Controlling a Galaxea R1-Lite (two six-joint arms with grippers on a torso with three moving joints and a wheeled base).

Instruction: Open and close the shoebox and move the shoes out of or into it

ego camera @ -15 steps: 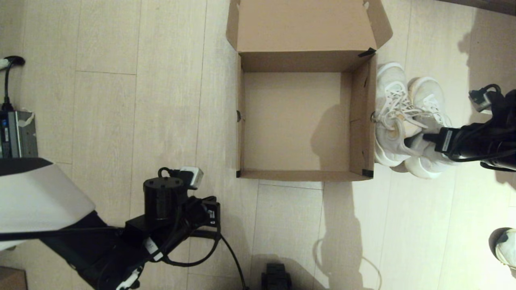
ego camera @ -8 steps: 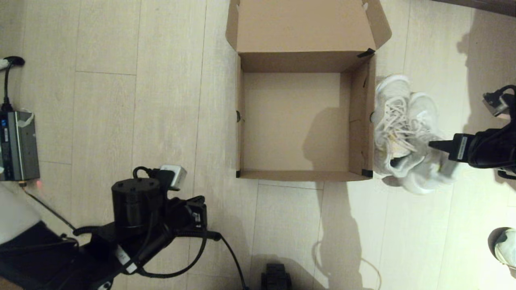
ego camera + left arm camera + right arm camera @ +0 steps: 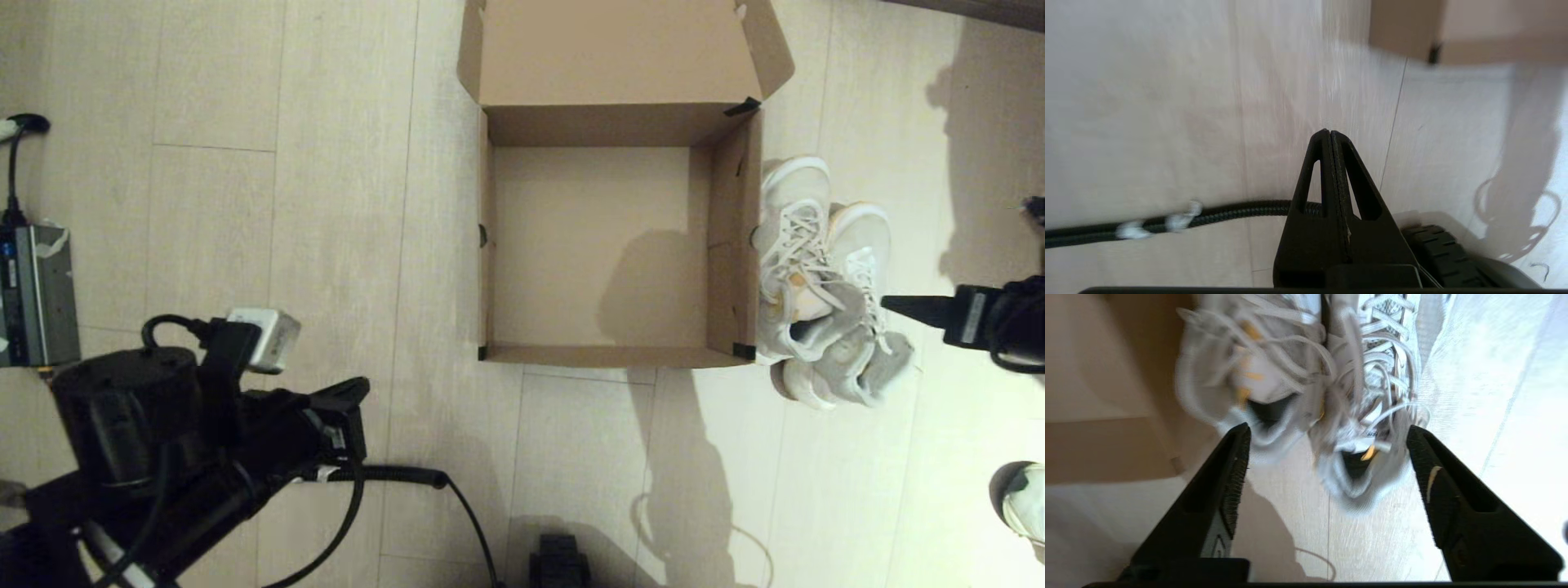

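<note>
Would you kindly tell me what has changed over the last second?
The right end effector let go of the white mesh sneakers, now lying nearer the robot, and drew back, open. The left end effector, shut, retreated leftward. The open brown cardboard shoebox stayed put.

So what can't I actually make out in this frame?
- Shoebox lid: cut off by the head view's top edge, so any label is unseen.
- Shoes: smeared in the right wrist view; heels and laces lack detail.
- Right gripper: the head view's right edge crops its arm.
- Lone shoe: cropped at the same edge.
</note>
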